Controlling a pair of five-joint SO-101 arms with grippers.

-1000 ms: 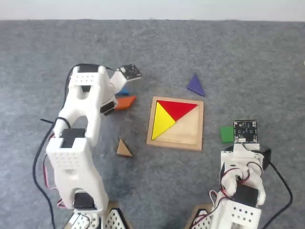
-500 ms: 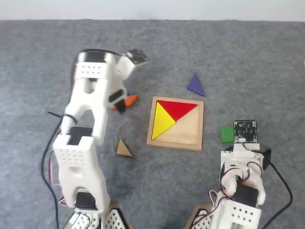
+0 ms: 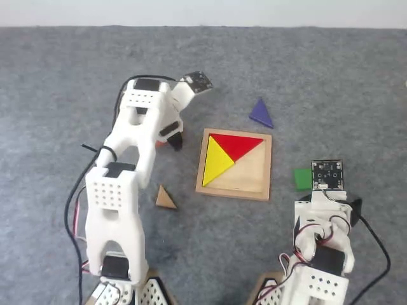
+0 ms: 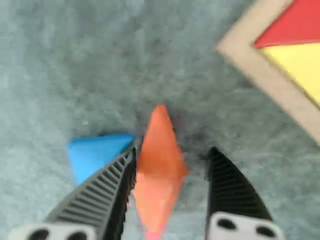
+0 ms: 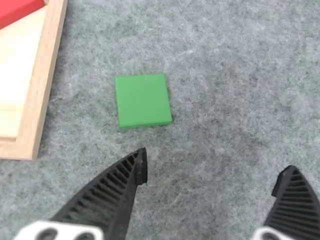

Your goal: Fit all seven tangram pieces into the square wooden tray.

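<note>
Left of tray (image 3: 232, 192), on worktop (image 3: 318, 76): left gripper (image 4: 172, 151) fingers (image 4: 107, 185) narrowly apart astride orange piece (image 4: 159, 170), gap one side. Pick-up step. Next: close, lift, carry to tray. Right gripper (image 5: 216, 162) wide, near green square (image 5: 143, 100).

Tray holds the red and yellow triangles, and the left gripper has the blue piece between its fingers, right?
Not quite: the left wrist view shows the orange piece between the fingers of the left gripper; the blue piece lies on the carpet beside it. The tray does hold the red triangle and yellow triangle.
</note>
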